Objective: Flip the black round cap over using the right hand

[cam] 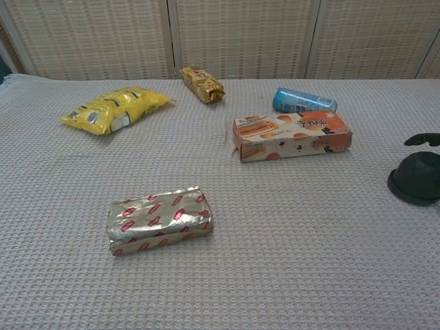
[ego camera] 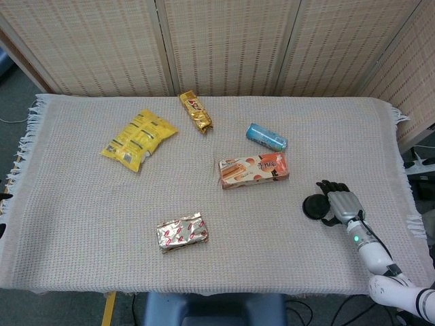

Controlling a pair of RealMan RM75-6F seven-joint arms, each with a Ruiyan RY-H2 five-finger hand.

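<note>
My right hand [ego camera: 342, 204] is hovering at the right side of the bench [ego camera: 81, 224], fingers spread apart and holding nothing. The black round cap [ego camera: 315, 206] is lying flat on the woven cloth just to the left of my hand; in the head view my fingertips are reaching its right edge, but I cannot tell whether they are touching it. In the chest view the cap [cam: 416, 178] is sitting at the right edge of the frame, with one dark fingertip showing just above it.

Other items lying on the bench: an orange biscuit box [ego camera: 253, 170] up and to the left of the cap, a blue can [ego camera: 266, 136] on its side behind the box, a gold wrapper [ego camera: 195, 111], a yellow snack bag [ego camera: 138, 138] and a silver foil packet [ego camera: 181, 231] near the front.
</note>
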